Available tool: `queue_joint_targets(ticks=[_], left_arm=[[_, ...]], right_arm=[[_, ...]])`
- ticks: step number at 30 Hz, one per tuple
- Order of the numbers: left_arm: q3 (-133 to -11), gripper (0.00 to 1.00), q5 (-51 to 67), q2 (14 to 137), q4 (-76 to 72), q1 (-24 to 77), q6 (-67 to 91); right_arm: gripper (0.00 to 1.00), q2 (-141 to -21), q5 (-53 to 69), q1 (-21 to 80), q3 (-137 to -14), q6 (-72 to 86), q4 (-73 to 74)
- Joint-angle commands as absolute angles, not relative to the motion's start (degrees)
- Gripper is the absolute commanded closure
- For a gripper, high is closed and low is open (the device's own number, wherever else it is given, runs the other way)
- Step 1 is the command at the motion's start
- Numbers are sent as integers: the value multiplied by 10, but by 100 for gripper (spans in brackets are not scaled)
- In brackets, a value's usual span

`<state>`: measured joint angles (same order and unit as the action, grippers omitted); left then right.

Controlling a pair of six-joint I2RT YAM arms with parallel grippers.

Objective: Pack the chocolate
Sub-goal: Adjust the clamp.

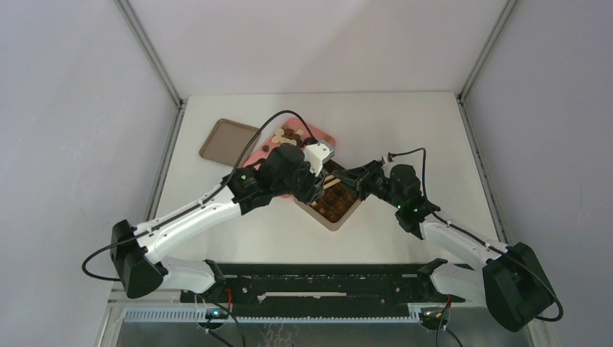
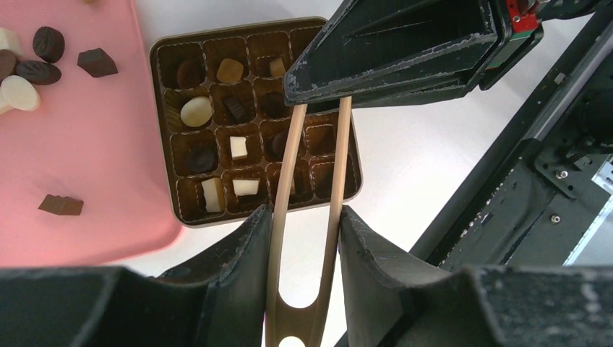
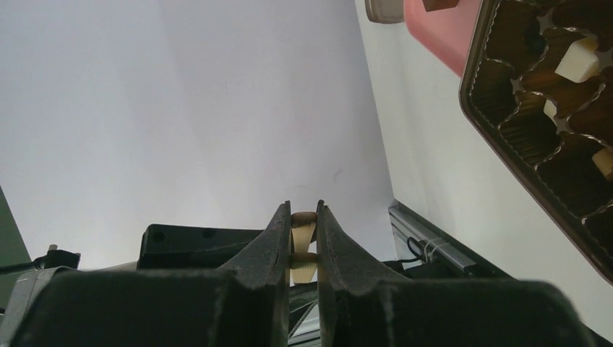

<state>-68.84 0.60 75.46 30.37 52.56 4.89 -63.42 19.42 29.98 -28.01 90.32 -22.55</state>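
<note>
My left gripper (image 2: pixel 303 235) is closing on thin wooden tongs (image 2: pixel 289 181) near their joined end, above the square tan tin (image 2: pixel 154 108). My right gripper (image 3: pixel 303 238) is shut on the tongs' two tips (image 3: pixel 303 230). In the left wrist view it shows as a black wedge (image 2: pixel 390 65) over the tin's far corner. Several cells of the tin hold chocolate (image 2: pixel 196 110), both brown and white pieces. More loose chocolate (image 2: pixel 32 61) lies on the pink tray (image 2: pixel 94 159). From above, both grippers (image 1: pixel 322 188) (image 1: pixel 341 178) meet over the tin (image 1: pixel 334 225).
The pink tray (image 1: pixel 278 137) lies behind the tin. A flat brown lid (image 1: pixel 225 141) lies to its left. Grey walls enclose the table on three sides. A black rail (image 1: pixel 318 278) runs along the near edge between the arm bases.
</note>
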Motion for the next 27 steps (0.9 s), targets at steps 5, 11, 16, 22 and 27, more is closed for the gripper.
queue_joint_targets(ticks=[5, 11, 16, 22, 27], left_arm=[[-655, 61, 3, 706, 211, 523, 63], [-639, 63, 38, 688, 190, 522, 62], [-628, 65, 38, 676, 174, 522, 62], [-643, 73, 2, 688, 209, 520, 73], [-658, 73, -39, 698, 251, 513, 83]], right_arm=[[100, -618, 225, 307, -279, 908, -260], [100, -624, 235, 303, -279, 906, -266], [100, -627, 241, 302, -279, 905, -269], [75, -609, 241, 290, -281, 870, -254], [48, -554, 228, 254, -308, 789, -144]])
